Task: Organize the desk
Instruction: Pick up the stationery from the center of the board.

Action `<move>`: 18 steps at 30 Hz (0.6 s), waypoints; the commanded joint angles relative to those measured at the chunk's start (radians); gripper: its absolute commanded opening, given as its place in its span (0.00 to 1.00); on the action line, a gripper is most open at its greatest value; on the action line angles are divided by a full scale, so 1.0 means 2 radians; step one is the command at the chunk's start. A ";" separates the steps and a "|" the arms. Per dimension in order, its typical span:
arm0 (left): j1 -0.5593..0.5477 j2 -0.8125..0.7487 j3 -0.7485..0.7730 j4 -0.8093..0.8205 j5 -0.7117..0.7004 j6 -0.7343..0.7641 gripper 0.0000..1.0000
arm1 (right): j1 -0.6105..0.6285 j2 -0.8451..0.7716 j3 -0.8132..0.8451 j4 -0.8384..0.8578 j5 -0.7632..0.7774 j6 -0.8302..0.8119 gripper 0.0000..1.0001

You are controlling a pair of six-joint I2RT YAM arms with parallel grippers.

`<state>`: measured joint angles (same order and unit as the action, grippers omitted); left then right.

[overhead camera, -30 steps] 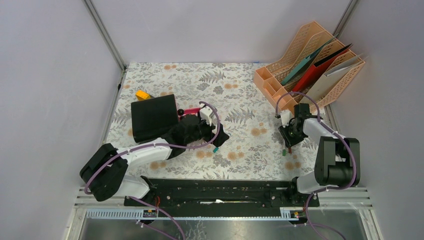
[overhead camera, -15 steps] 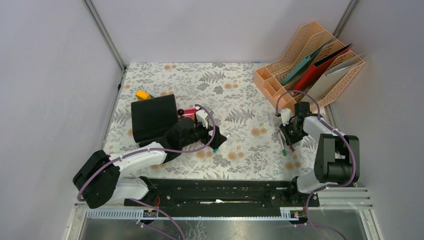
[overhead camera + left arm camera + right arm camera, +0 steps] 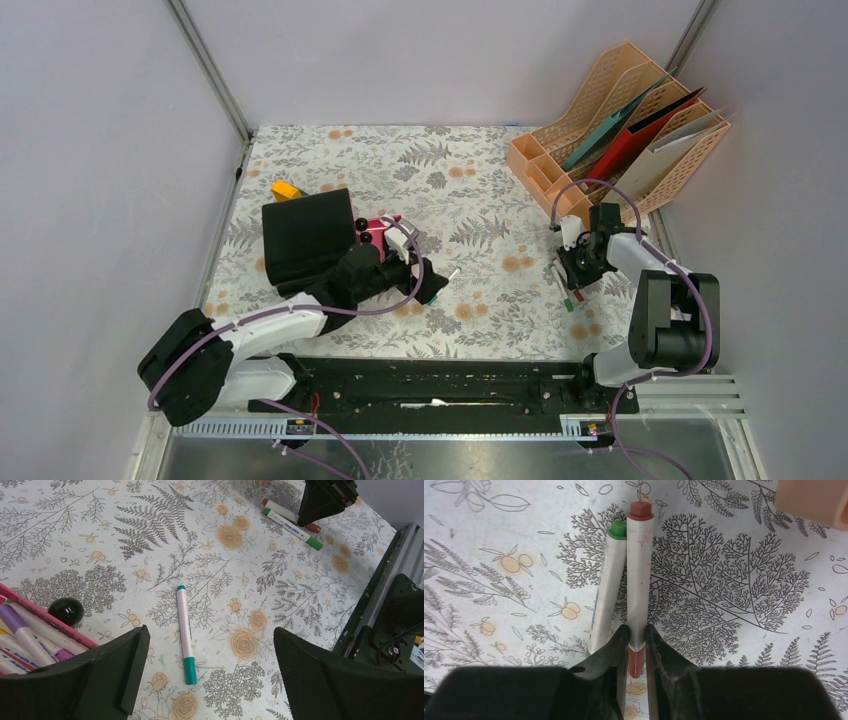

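Observation:
The desk (image 3: 480, 200) is covered in pale fern-print cloth. My left gripper (image 3: 425, 285) is open and empty, well above the cloth. A white marker with a teal cap (image 3: 184, 632) lies on the cloth beyond its jaws (image 3: 210, 636), touching neither. My right gripper (image 3: 580, 272) is shut on a white marker with a red cap (image 3: 640, 575), gripped near its red end (image 3: 636, 630). A green-capped marker (image 3: 605, 592) lies right beside it on the cloth. Both markers also show in the left wrist view (image 3: 292, 522).
A pink case of markers (image 3: 378, 228) and a black ball (image 3: 66, 611) sit next to a black notebook (image 3: 305, 235). A yellow object (image 3: 285, 189) lies behind it. An orange file organizer (image 3: 620, 125) stands at the back right. The black rail (image 3: 440, 385) runs along the near edge.
My left arm has drawn back to the left, and the teal-capped marker now lies clear of its fingers. My right gripper has shifted slightly away from the near edge.

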<state>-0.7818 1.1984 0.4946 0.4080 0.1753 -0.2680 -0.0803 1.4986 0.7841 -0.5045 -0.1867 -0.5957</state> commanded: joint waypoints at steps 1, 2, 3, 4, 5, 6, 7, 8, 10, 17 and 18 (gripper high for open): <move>0.002 -0.020 -0.015 0.067 -0.011 0.014 0.99 | 0.001 -0.031 0.006 -0.005 -0.036 0.007 0.05; 0.002 -0.023 -0.018 0.072 -0.012 0.015 0.99 | 0.002 -0.033 0.006 -0.006 -0.039 0.007 0.03; 0.003 -0.026 -0.021 0.077 -0.014 0.014 0.99 | 0.004 -0.035 0.006 -0.006 -0.040 0.007 0.01; 0.002 -0.029 -0.022 0.079 -0.015 0.014 0.99 | 0.004 -0.037 0.007 -0.006 -0.042 0.007 0.00; 0.002 -0.034 -0.023 0.080 -0.018 0.014 0.99 | 0.005 -0.040 0.007 -0.006 -0.043 0.007 0.00; 0.002 -0.038 -0.023 0.080 -0.021 0.013 0.99 | 0.006 -0.042 0.008 -0.005 -0.046 0.007 0.00; 0.003 -0.042 -0.023 0.079 -0.024 0.013 0.99 | 0.006 -0.043 0.008 -0.006 -0.048 0.007 0.00; 0.003 -0.045 -0.023 0.080 -0.026 0.010 0.99 | 0.007 -0.043 0.009 -0.008 -0.052 0.007 0.00; 0.002 -0.051 -0.024 0.080 -0.031 0.004 0.99 | 0.008 -0.043 0.012 -0.012 -0.059 0.005 0.00; 0.003 -0.076 -0.027 0.083 -0.046 -0.032 0.99 | 0.009 -0.052 0.025 -0.024 -0.082 0.004 0.00; 0.002 -0.077 -0.026 0.082 -0.049 -0.042 0.99 | 0.009 -0.053 0.026 -0.027 -0.086 0.004 0.00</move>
<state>-0.7818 1.0798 0.4477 0.4992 0.1116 -0.2867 -0.0696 1.4361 0.7868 -0.5278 -0.3019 -0.5922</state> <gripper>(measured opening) 0.987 0.221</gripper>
